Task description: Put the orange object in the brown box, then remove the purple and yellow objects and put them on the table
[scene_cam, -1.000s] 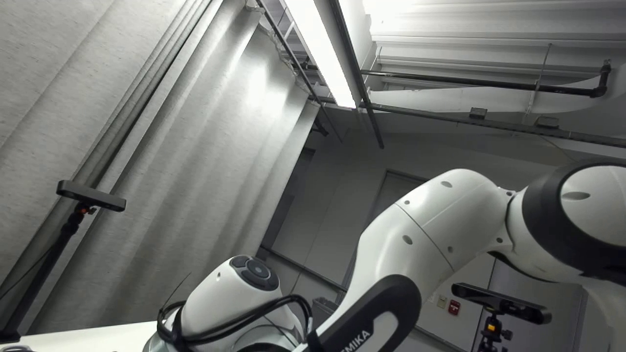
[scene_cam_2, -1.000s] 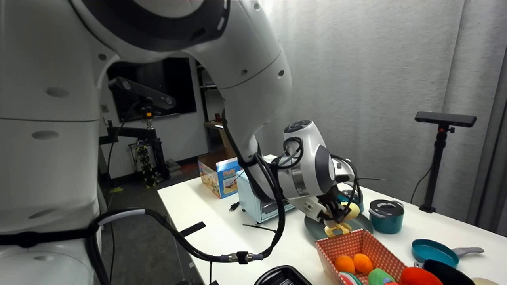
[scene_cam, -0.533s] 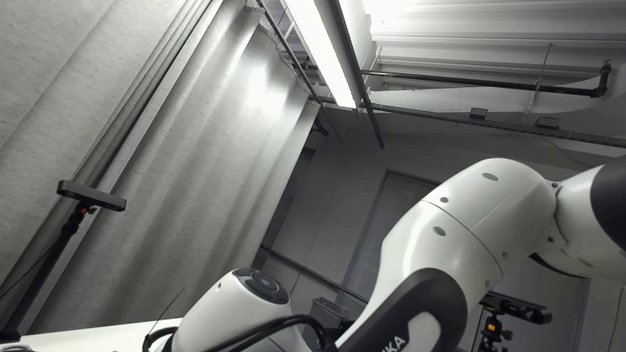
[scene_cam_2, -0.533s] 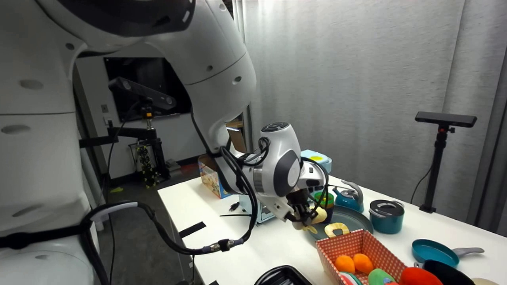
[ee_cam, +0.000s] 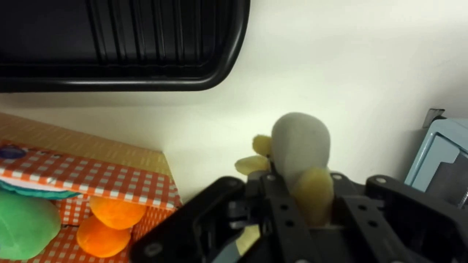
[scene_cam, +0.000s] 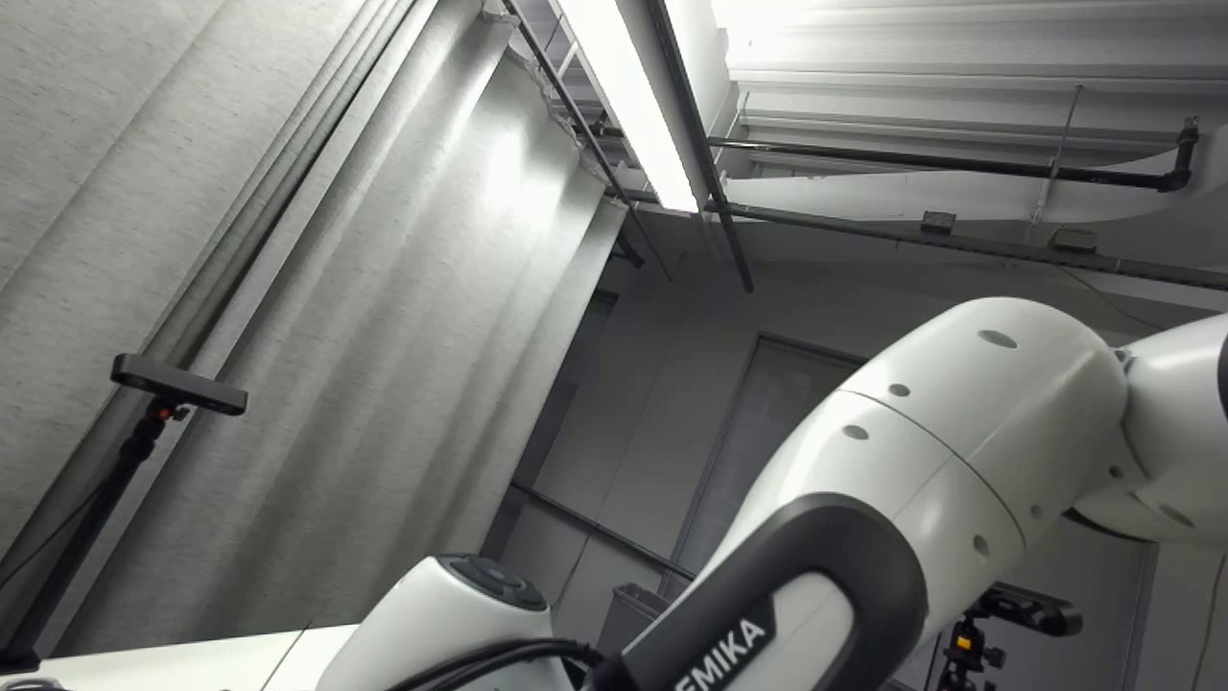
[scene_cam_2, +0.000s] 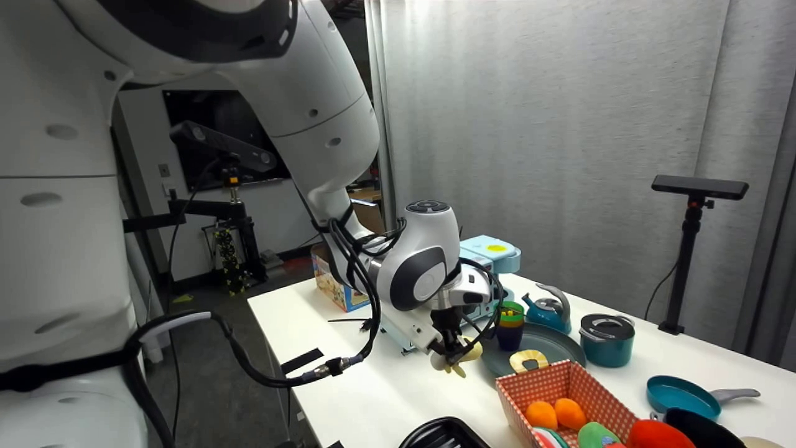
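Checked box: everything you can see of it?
The box stands upright, open-topped, on the white table. Its red-and-white checked lining, seemingly cloth, folds over the outer wall, which is tan and woven-looking. Two orange toys and a green toy lie inside. The jaws are clear of it. One end runs out of frame; contact with the plate behind is hidden.

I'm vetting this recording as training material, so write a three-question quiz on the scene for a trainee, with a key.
1. Count: in the wrist view, how many round orange toys show inside the gingham-lined basket?
2. True or false: the gripper is holding a yellow-and-white soft toy outside the basket.
3. In the wrist view's picture, which appears directly above the basket? A: teal kettle. B: black ribbed tray. C: teal frying pan.
Key: 1. Two. 2. True. 3. B.
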Available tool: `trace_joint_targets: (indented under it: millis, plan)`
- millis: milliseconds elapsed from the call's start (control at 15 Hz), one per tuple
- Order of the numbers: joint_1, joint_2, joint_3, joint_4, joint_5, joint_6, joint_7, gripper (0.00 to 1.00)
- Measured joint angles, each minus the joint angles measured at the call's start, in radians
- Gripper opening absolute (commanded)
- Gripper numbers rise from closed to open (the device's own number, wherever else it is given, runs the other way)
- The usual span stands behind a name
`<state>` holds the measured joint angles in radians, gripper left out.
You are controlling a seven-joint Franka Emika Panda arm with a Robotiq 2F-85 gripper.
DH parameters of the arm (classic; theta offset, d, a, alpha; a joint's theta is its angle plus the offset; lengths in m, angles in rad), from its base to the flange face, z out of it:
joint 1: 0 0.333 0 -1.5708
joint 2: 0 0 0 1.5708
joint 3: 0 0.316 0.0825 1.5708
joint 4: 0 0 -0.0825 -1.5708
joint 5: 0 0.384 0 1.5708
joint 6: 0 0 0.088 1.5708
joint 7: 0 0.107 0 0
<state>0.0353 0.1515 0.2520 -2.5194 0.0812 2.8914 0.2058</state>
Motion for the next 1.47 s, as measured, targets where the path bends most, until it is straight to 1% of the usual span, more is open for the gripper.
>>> trace_joint_targets:
  millis: [67,267,333,400,533,600,933,1200,1333,1467]
  plan:
    - [0.0,0.007,0.0,0.008,0.026,-0.004,-0.046,0.44]
    - [-0.005,0.043,-0.003,0.049,0.085,-0.019,-0.172,0.69]
    - [-0.009,0.058,-0.004,0.066,0.095,-0.026,-0.209,0.75]
    - [-0.015,0.073,-0.005,0.084,0.101,-0.031,-0.242,0.84]
    - [-0.026,0.101,-0.007,0.118,0.103,-0.044,-0.29,0.97]
    - [-0.031,0.112,-0.008,0.131,0.103,-0.05,-0.307,1.0]
    - [-0.053,0.132,-0.015,0.159,0.103,-0.065,-0.346,1.0]
    - [-0.053,0.121,-0.03,0.169,0.099,-0.065,-0.347,1.0]
    - [-0.043,0.095,-0.05,0.169,0.07,-0.065,-0.342,1.0]
    - [-0.027,0.055,-0.081,0.166,0.015,-0.064,-0.326,1.0]
